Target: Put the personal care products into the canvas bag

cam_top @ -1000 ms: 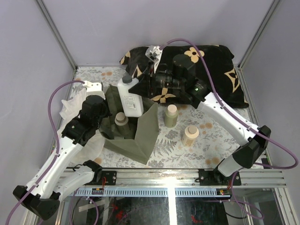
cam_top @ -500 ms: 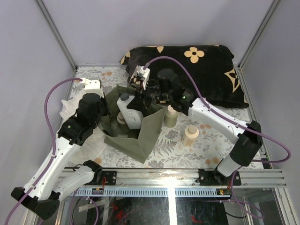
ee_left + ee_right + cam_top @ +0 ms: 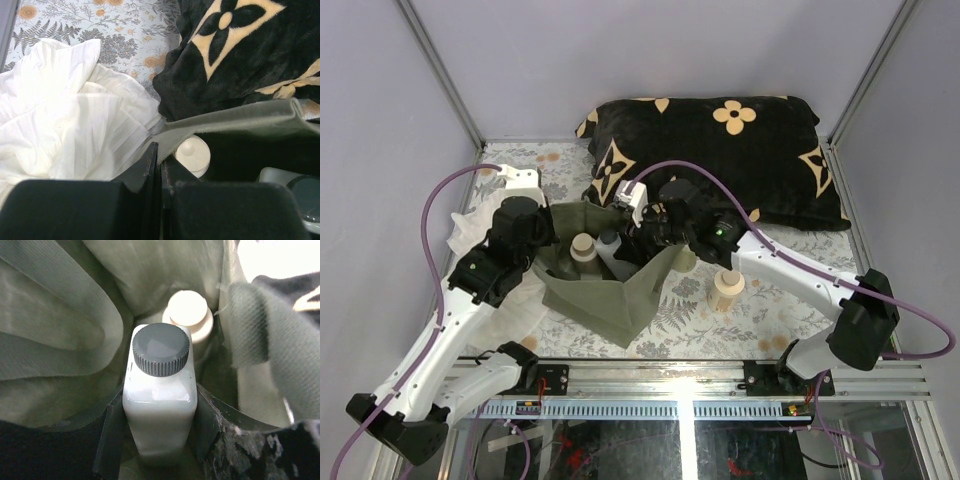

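— Flowery table [image 3: 770,320] in the middle of the top view. What do you need to watch?
— Your left gripper [image 3: 550,243] is pinched on the rim of the canvas bag [image 3: 610,300] and holds it open. Your right gripper [image 3: 623,252] is down in the mouth, squeezing the white bottle [image 3: 610,243]. One tan bottle [image 3: 582,246] stands inside, right next to it. If the rim slips out, the bag may flop shut on your arm.
— And the left wrist view?
— Your fingers [image 3: 150,170] are pressed together on the green cloth. The white cloth [image 3: 75,125] lies just beside them. The black cushion [image 3: 240,50] sits just behind the rim and could push the bag wall in.
— Right wrist view?
— The white bottle sits tight between both pads, its grey cap [image 3: 161,349] just in front of the tan one. Let go too high and it may tip and knock that one over.
— Anything in the way?
— Another tan bottle [image 3: 727,288] stands on the table near your right arm. You could bump it when you pull out.
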`<state>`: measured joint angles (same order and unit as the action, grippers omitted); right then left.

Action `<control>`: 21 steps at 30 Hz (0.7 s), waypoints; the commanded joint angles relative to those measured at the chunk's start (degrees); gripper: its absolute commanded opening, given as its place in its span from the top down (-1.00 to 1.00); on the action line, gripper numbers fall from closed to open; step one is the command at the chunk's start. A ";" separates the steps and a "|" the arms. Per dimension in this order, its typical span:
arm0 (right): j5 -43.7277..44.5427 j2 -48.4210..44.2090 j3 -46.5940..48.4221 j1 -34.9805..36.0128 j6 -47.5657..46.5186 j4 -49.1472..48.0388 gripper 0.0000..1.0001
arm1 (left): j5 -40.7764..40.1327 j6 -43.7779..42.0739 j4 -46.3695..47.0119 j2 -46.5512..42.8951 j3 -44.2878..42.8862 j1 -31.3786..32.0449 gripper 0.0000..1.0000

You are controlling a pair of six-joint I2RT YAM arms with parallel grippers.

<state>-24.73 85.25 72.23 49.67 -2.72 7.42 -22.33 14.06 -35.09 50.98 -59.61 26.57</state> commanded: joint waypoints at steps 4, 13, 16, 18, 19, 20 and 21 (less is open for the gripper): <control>7.50 -3.79 -0.85 0.05 -4.05 2.79 1.00 | 0.50 -0.09 7.00 0.77 0.69 -0.79 1.00; 12.58 -2.11 2.64 0.04 -5.84 10.25 0.27 | 1.39 0.17 7.23 1.27 1.08 -1.43 1.00; 15.28 -3.14 4.16 0.02 -6.46 12.87 -0.22 | 1.66 0.17 7.23 1.31 1.17 -1.52 1.00; 16.86 -4.85 4.83 0.03 -5.80 12.97 -0.57 | 1.82 0.17 7.34 1.35 1.30 -1.60 1.00; 17.31 -6.00 5.14 0.03 -5.28 12.48 -0.64 | 1.88 0.17 7.39 1.39 1.36 -1.58 1.00; 17.52 -7.11 5.35 0.00 -4.84 11.64 -0.72 | 1.99 0.25 7.47 1.36 1.50 -1.68 1.00; 17.84 -8.26 5.42 0.03 -4.10 10.24 -0.80 | 2.09 0.34 7.68 1.40 1.58 -1.69 1.00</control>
<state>-11.11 83.77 73.45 49.74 -7.18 20.29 -20.36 13.93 -32.75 52.40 -58.67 25.58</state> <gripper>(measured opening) 0.837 0.010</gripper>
